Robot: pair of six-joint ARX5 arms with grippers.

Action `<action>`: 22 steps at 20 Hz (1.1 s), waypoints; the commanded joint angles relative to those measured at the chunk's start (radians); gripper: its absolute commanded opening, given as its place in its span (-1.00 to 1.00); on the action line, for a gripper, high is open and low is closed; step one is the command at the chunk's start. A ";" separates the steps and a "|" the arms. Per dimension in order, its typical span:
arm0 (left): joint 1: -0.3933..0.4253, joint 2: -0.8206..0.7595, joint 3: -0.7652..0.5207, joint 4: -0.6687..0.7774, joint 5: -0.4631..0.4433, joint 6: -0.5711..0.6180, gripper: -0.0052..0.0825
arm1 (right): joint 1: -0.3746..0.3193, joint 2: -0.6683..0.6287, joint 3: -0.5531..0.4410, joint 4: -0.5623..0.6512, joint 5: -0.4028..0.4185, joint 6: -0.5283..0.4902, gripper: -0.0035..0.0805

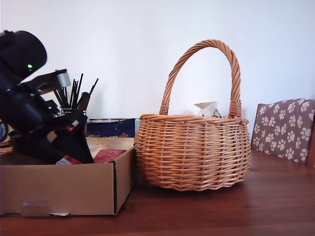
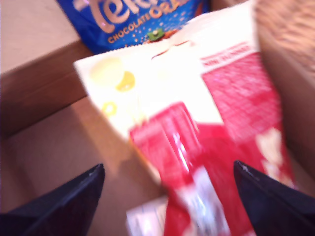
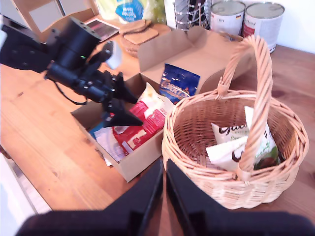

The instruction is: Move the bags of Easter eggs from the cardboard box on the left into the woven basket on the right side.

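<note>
The cardboard box [image 1: 64, 189] [image 3: 140, 157] stands at the exterior view's left. My first gripper [image 2: 167, 167] [image 3: 120, 112] [image 1: 74, 147] reaches down into it, open, its dark fingers spread either side of the cream-yellow and red bag [image 2: 187, 98] [image 3: 147, 118], with nothing gripped. The dark blue bag with orange lettering [image 2: 138, 19] [image 3: 179, 83] leans at the box's far wall. The woven basket [image 1: 192, 152] [image 3: 197, 162] stands right beside the box and holds the white-green bag [image 3: 231, 142] [image 1: 206, 108]. My second gripper [image 3: 164, 172] hovers high over the basket's near rim, shut and empty.
Loose paper packets [image 3: 108, 142] lie in the box near my first gripper. Behind the box are two tins [image 3: 246, 17], a utensil holder [image 1: 74, 96], coasters [image 3: 140, 32] and a yellow-green bag with a blue sticker [image 3: 129, 10]. A paw-print cushion [image 1: 285, 128] sits at the exterior view's right.
</note>
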 commanded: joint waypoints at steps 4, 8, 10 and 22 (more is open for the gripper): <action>-0.030 0.084 -0.015 -0.037 0.090 -0.039 0.80 | 0.005 -0.005 0.011 0.009 -0.004 0.000 -0.95; -0.047 0.083 -0.014 -0.150 0.115 -0.061 0.36 | 0.005 -0.005 0.011 0.010 -0.004 0.000 -0.95; -0.047 0.083 -0.014 -0.180 0.118 -0.061 0.36 | 0.005 -0.005 0.011 0.010 -0.004 -0.001 -0.95; -0.043 0.012 0.010 -0.178 0.122 -0.071 -0.76 | 0.005 -0.005 0.011 0.010 -0.004 -0.003 -0.95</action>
